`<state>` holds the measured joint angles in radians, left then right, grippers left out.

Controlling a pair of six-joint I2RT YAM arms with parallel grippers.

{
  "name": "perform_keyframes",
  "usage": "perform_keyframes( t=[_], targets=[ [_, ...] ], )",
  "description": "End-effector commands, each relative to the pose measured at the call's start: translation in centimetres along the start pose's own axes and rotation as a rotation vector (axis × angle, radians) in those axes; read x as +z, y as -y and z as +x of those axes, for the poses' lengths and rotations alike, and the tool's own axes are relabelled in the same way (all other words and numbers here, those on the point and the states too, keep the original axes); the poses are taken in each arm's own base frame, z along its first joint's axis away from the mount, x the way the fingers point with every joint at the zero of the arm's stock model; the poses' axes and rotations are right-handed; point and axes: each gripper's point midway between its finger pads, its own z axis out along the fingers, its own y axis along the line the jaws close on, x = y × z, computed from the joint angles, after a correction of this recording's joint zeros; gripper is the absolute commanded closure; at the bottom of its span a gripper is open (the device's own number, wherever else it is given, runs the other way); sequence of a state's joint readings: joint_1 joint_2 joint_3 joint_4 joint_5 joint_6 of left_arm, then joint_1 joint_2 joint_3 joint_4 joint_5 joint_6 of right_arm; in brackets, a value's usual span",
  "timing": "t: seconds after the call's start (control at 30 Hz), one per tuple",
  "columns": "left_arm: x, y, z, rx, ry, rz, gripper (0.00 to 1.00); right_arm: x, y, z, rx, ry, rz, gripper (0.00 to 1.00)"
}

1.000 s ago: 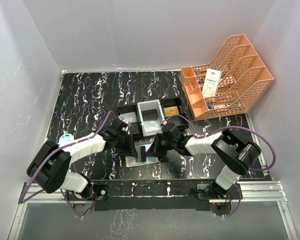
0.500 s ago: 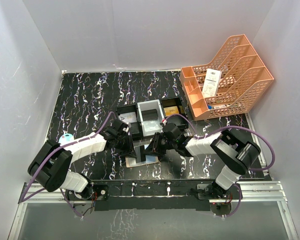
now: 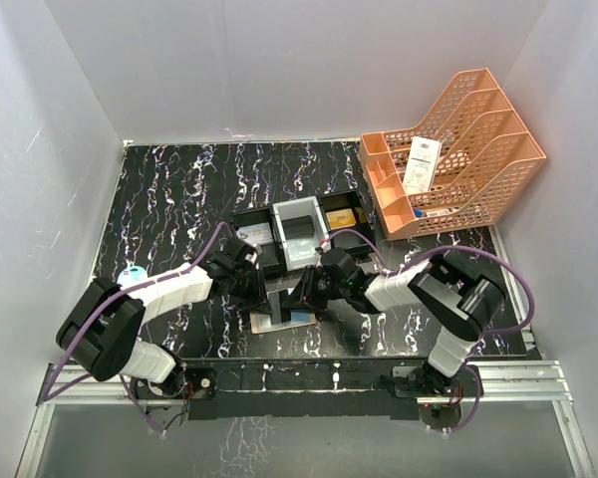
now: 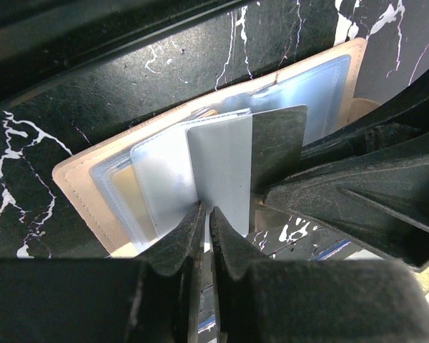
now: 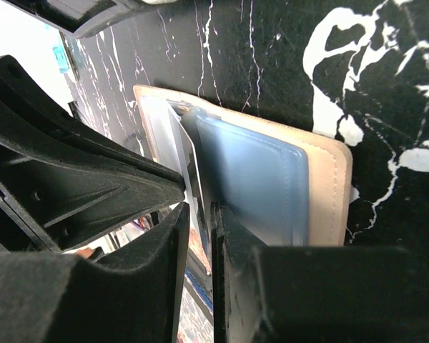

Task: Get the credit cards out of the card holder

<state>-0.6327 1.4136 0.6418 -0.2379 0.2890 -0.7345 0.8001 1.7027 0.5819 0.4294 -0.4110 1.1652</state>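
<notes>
**A:** Surface and room first?

**B:** A black marble-look tabletop (image 3: 169,199) with white veining, and plain white walls (image 3: 279,70) on three sides. The orange plastic file rack (image 3: 478,149) sits at the upper right of the overhead frame, with a white paper receipt (image 3: 420,164) propped in it. The black-and-grey three-compartment tray (image 3: 301,206) is at centre.

**A:** And the holder?

**B:** The tan leather-like folding card holder (image 3: 262,323) lies open and inside-up on the table. It is just below the tray in the overhead frame, between the two grippers. Its long axis runs roughly left to right there, with the left end dipping a little lower. In the left wrist view it slants from lower left to upper right.

**A:** Cards?

**B:** A silvery grey card (image 4: 218,164) stands up out of the slots at the middle of the holder, with its bottom edge toward the lower frame. A gold card (image 4: 125,193) is tucked flat behind a clear sleeve at the holder's left end. A pale bluish sleeve (image 5: 250,179) covers the other half.

**A:** Hands?

**B:** The left gripper (image 4: 206,214) is pinched tight on the bottom edge of the silvery grey card. The right gripper (image 5: 200,229) sits just beside it. Its jaws are a narrow gap apart, astride a thin upright edge but not clamping it.
</notes>
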Motion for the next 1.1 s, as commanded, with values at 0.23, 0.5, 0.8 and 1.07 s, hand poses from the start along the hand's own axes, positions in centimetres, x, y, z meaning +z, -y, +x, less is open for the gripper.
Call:
perform_keyframes(
  t=[0.23,0.5,0.8,1.07],
  targets=[
    [0.0,-1.8,1.0,0.007,-0.022,-0.084,0.93,0.7,-3.0,-0.7,-0.031,0.087,-0.027,0.86],
    [-0.3,-1.8,1.0,0.009,-0.017,-0.087,0.93,0.3,-3.0,-1.2,-0.036,0.135,-0.004,0.94],
    [-0.3,-1.7,1.0,0.011,-0.015,-0.081,0.93,-0.6,-2.7,-1.0,-0.048,0.146,0.006,1.00],
    [-0.3,-1.6,1.1,0.009,-0.014,-0.072,0.93,-0.5,-3.0,-0.6,-0.059,0.115,-0.009,0.99]
  ],
)
